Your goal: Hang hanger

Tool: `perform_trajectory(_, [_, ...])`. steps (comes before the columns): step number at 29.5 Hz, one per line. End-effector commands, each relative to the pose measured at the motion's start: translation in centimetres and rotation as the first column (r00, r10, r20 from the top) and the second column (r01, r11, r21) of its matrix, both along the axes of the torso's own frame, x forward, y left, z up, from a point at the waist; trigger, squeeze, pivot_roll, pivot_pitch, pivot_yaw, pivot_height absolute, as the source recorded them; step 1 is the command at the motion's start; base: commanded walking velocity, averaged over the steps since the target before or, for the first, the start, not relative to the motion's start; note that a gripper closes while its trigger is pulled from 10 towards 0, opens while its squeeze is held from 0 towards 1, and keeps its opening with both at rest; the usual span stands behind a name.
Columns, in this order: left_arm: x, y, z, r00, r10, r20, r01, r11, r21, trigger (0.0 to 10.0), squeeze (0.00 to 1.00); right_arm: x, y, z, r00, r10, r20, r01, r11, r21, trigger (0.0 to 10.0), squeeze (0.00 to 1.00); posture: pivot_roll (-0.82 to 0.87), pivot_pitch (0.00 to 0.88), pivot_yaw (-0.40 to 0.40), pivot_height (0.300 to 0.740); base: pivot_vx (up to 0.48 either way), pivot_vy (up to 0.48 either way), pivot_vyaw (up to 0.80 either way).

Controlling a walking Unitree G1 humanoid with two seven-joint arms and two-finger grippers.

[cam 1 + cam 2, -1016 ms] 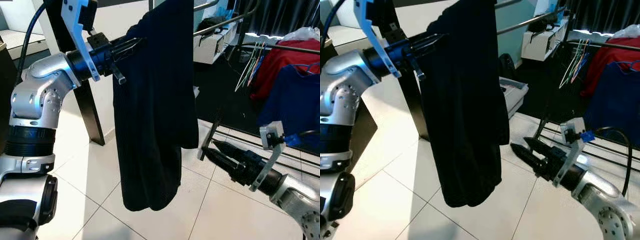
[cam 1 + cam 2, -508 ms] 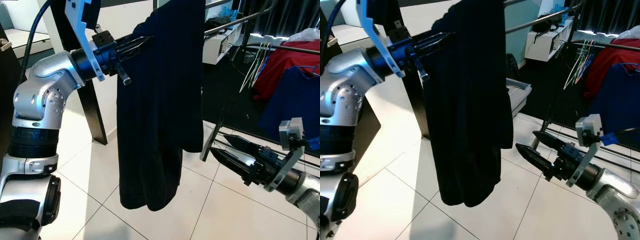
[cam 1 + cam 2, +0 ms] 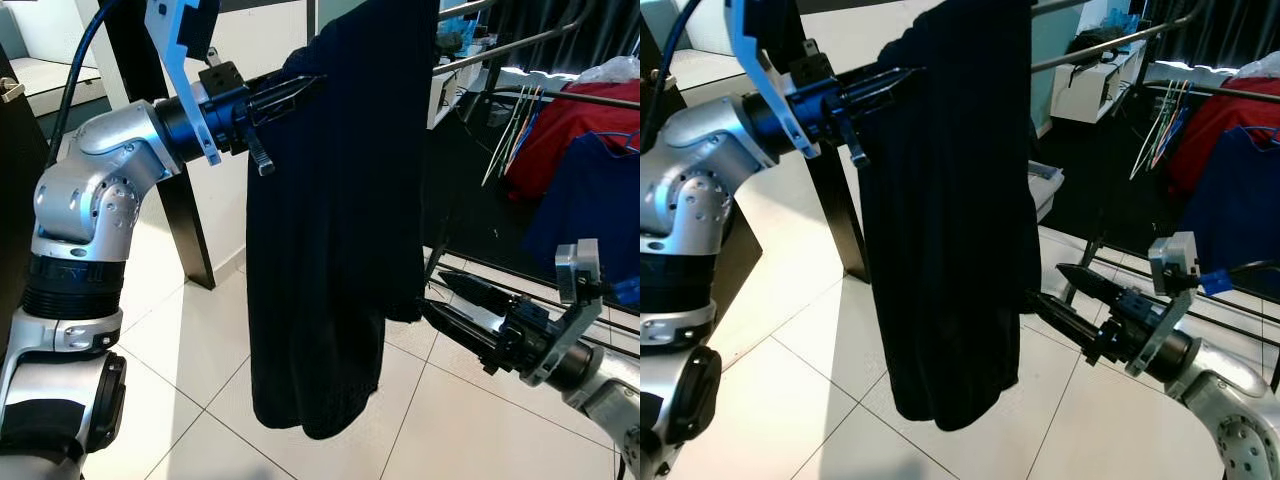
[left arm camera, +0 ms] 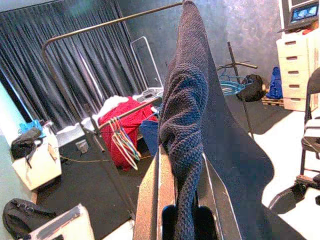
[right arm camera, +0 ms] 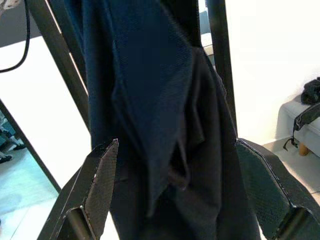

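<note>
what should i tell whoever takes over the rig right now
Left tool: raised, shut on the dark knit garment, which hangs down from it, its lower end well above the tiled floor.
Right tool: open, low, fingers pointing at the garment's lower edge, gripping nothing.
Clothes rail: behind and to the right, with a red garment and spare hangers nearby.
Done: garment lifted. Left: hang it on the rail. The hanger itself cannot be made out.

The scene is viewed forward and down from the head; the garment (image 3: pixel 330 230) is seen close by both wrist cameras.
</note>
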State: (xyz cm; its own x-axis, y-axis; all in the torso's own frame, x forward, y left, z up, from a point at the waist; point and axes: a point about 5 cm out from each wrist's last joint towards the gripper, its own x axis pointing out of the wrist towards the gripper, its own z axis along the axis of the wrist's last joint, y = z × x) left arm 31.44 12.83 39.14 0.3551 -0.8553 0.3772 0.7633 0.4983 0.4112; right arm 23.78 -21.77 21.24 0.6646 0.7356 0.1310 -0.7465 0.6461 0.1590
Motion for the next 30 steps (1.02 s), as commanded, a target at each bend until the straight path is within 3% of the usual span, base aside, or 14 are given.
perform_trajectory(1, [-0.8,-0.4,1.1,0.998,-0.042,0.044,0.043,0.999,-0.01,10.0,0.0,-0.1,0.1,0.0,1.0,0.01,0.0,-0.01,1.0,0.022,10.0,0.0,-0.08,0.0,0.016,0.74,0.0,0.0,0.0])
perform_trajectory(14, [-1.4,-1.1,1.4,0.996,-0.071,0.054,0.071,0.997,-0.012,10.0,0.0,-1.0,2.7,-0.9,0.987,0.157,-0.025,-0.155,0.986,0.066,10.0,0.0,-0.08,0.0,0.018,0.74,0.0,0.0,0.0])
perform_trajectory(15, [-1.4,-1.1,1.4,0.996,-0.072,0.053,0.072,0.997,-0.012,10.0,0.0,-1.0,3.1,-0.9,0.985,0.168,-0.023,-0.166,0.984,0.071,2.0,0.0,-0.08,0.0,0.021,0.74,0.0,0.0,0.0])
perform_trajectory(16, [-1.4,-1.1,1.4,0.996,-0.072,0.053,0.073,0.997,-0.012,10.0,0.0,-0.9,3.3,-0.9,0.985,0.173,-0.021,-0.171,0.983,0.073,0.0,0.0,-0.08,0.0,0.021,0.74,0.0,0.0,0.0])
perform_trajectory(23, [-1.4,-1.1,1.4,0.996,-0.071,0.049,0.072,0.997,-0.012,10.0,0.0,-0.6,3.2,-0.9,0.988,0.152,-0.022,-0.15,0.986,0.076,0.0,0.0,-0.08,0.0,0.019,0.74,0.0,0.0,0.0])
perform_trajectory(30, [-1.3,-1.0,1.4,0.997,-0.056,0.046,0.057,0.998,-0.014,10.0,0.0,-0.5,2.1,-0.9,0.995,0.097,-0.016,-0.097,0.995,0.037,0.0,0.0,-0.08,0.0,0.02,0.74,0.0,0.0,0.0])
